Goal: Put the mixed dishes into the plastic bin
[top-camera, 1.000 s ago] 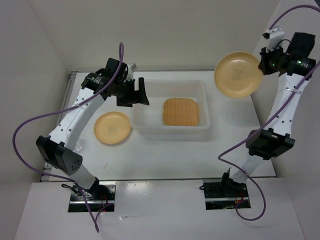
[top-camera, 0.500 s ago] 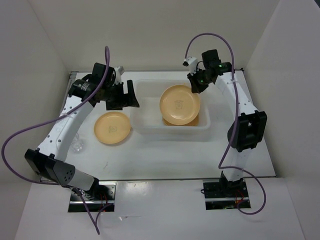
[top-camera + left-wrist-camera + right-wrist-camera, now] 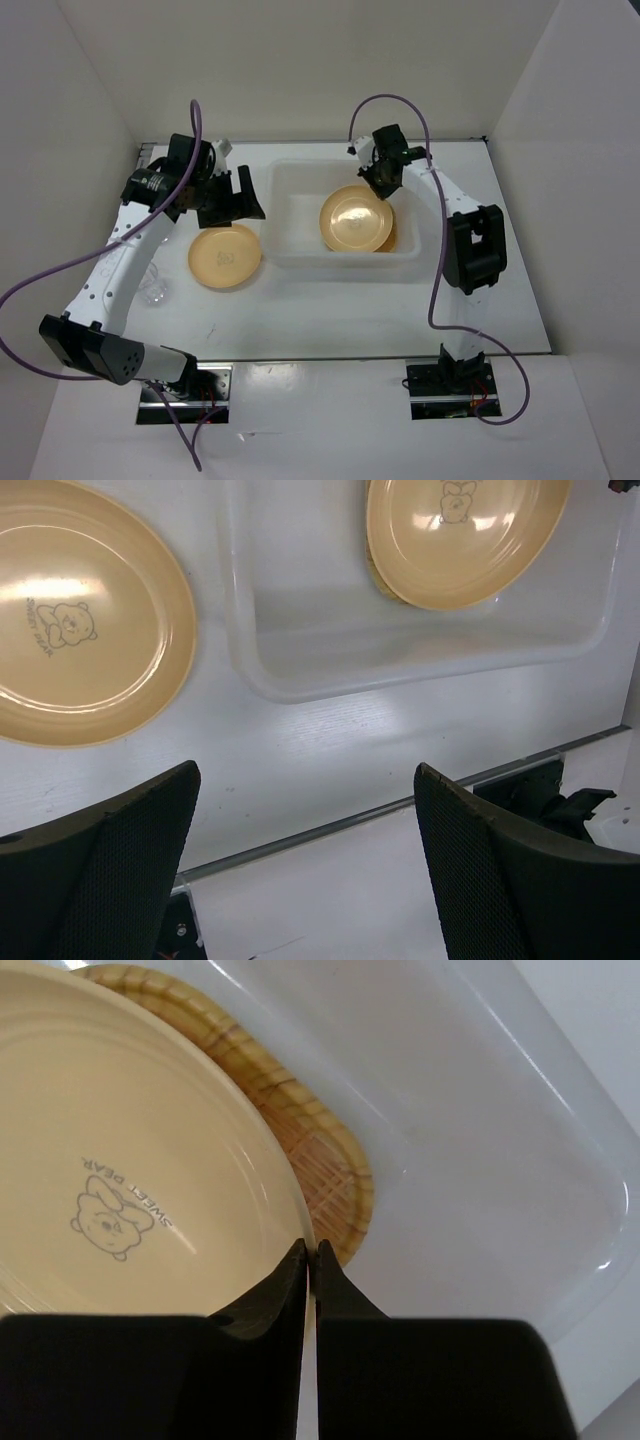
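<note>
The translucent plastic bin (image 3: 340,262) stands mid-table. Inside it lies the square woven tray (image 3: 392,236), mostly covered by a round yellow-tan plate (image 3: 356,219). My right gripper (image 3: 378,182) is shut on that plate's far rim; in the right wrist view the fingertips (image 3: 310,1248) pinch the plate (image 3: 120,1160) edge above the tray (image 3: 335,1175). A second plate (image 3: 225,256) rests on the table left of the bin. My left gripper (image 3: 228,200) hovers open above that plate's far side, holding nothing (image 3: 305,770). A clear cup (image 3: 155,292) sits near the left edge.
White walls close in the table on the left, back and right. A metal strip (image 3: 400,805) runs along the table's edge below the left gripper. The bin's left wall (image 3: 240,630) lies between the two plates.
My right arm has swung the plate from high at the right down into the bin, over the tray. My left gripper has drifted left, away from the bin.
</note>
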